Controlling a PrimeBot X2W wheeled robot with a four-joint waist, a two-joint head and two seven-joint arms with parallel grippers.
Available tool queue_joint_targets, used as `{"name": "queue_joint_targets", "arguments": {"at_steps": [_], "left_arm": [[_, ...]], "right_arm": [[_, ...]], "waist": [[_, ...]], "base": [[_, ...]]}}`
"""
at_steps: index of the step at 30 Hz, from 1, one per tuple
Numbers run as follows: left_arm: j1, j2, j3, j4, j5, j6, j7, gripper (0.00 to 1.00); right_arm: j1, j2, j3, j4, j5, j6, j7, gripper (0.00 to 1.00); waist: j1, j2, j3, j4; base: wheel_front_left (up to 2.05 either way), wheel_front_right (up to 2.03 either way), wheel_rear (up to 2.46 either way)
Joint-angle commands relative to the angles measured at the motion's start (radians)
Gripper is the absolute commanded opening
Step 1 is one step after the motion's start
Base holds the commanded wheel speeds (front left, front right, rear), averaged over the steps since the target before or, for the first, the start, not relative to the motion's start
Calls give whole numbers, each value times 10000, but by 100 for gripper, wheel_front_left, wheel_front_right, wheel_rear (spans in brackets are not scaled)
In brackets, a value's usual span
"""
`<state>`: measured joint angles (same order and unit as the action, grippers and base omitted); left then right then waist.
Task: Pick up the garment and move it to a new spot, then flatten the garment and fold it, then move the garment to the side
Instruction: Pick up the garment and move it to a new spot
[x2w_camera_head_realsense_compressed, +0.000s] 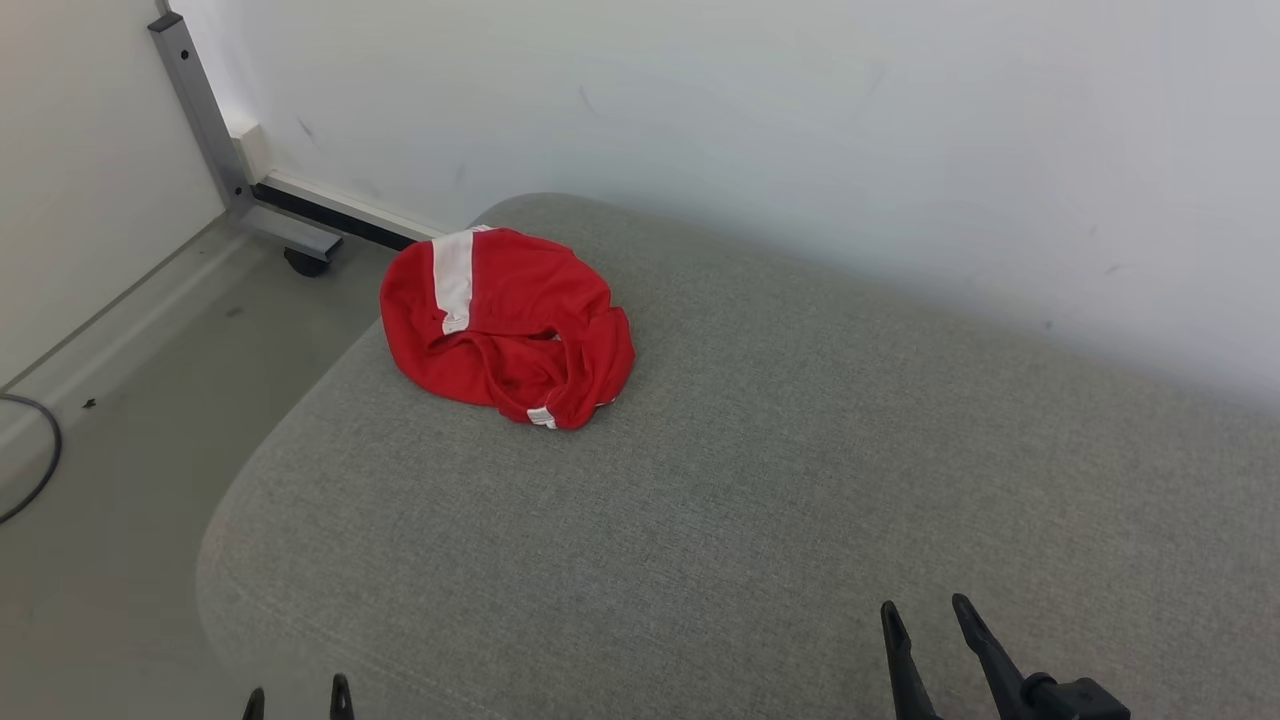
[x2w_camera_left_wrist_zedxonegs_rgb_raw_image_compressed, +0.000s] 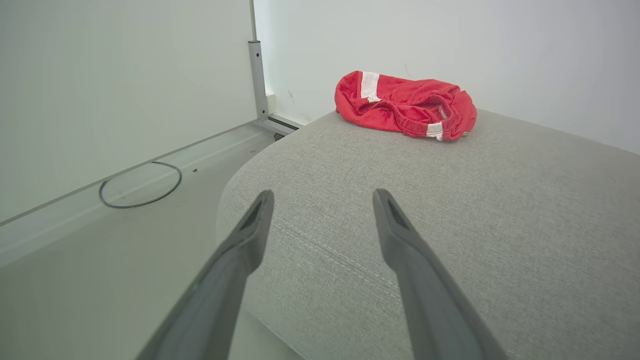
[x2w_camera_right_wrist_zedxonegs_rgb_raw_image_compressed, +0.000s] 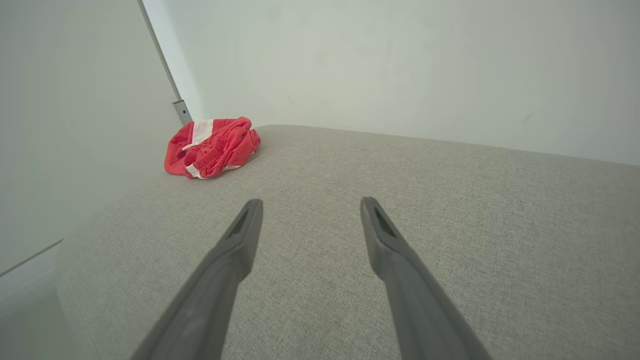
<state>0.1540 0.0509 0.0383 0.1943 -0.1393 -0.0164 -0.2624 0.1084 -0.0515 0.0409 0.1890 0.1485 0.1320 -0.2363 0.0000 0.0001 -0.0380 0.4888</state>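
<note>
Red garment with white stripes, bunched into a low heap on the grey woven cushion, near its far left corner and close to the wall. Beyond that corner, on the floor, stand a metal frame and a loop of dark cable; neither touches the cloth.

Both grippers hover at the near edge of the cushion, well apart from the garment, fingers pointing toward it. The left gripper has its jaws spread wide and empty, with bare upholstery showing between them in the left wrist view. The right gripper is likewise spread and holds nothing.

Key relation: from the left jaws the garment lies ahead and slightly to the right, with its long axis running across the line of approach and the gathered waistband facing the fingers. From the right jaws it lies ahead and far off to the left, seen nearly end-on.

Judgement: the left arm is the nearer and better aligned, so a short forward reach should bring it to the near, ribbed edge. The right arm would have to cross much of the cushion. No step of the task appears begun; the pick-up is the move in hand. A single pinch on so loose a heap may lift only one layer.
</note>
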Motion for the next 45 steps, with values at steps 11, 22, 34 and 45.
{"name": "queue_joint_targets", "arguments": {"at_steps": [11, 22, 34, 45], "left_arm": [[-3379, -8, -274, 2427, -1162, -332, -29, 100], [-8378, 443, 689, 6467, -3149, -653, 1141, 100], [-11459, 1512, 862, 8604, -3847, -877, 3485, 100], [-11695, 1510, 685, 10407, -3912, -104, 5297, 100]], "right_arm": [[-329, -19, 128, -713, -488, -19, 536, 100], [-884, -956, 678, -2299, -596, -19, 1564, 100], [-889, -1214, 914, -3663, -535, -20, 1961, 100], [-1100, -1115, 1060, -3759, -367, -20, 1833, 100]], "waist": [[0, -1, 1146, -697], [0, -1, 3386, -2666], [0, -1, 4987, -3876], [0, -1, 5068, -4380]], "base": [[0, 0, 0], [0, 0, 0], [0, 0, 0], [0, 0, 0]]}}
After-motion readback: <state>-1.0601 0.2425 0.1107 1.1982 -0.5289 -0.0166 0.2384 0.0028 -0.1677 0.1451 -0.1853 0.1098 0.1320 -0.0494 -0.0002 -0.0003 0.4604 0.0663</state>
